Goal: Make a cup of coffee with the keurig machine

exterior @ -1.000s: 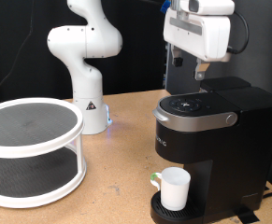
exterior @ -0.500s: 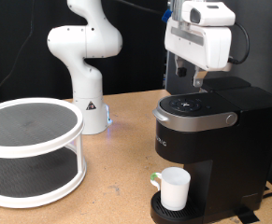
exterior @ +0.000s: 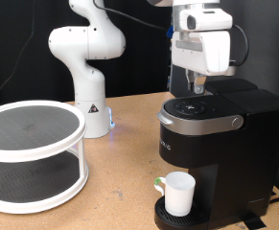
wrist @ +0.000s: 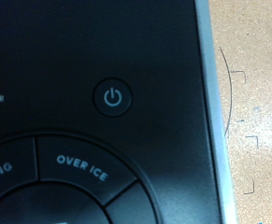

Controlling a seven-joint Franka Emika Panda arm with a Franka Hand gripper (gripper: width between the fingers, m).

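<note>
The keurig machine (exterior: 216, 144) stands at the exterior view's right, black with its silver-rimmed lid (exterior: 201, 113) closed. The cup (exterior: 179, 195), white with a greenish handle, stands upright on the drip base under the spout. My gripper (exterior: 197, 87) hangs just above the lid's button panel, and its fingers show as one narrow tip, partly open and holding nothing. The wrist view is filled by the machine's top panel (wrist: 70, 56), very close. It shows the power button (wrist: 115, 97) and an "OVER ICE" button (wrist: 84, 166). No fingers show there.
A white two-tier round rack (exterior: 29, 153) stands at the exterior view's left on the wooden table (exterior: 120, 192). A white robot arm base (exterior: 89, 105) stands behind it, in the middle. The table also shows beside the machine's rim in the wrist view (wrist: 257, 112).
The gripper has come down, closer to the machine's top panel. The cup and machine have not moved.
</note>
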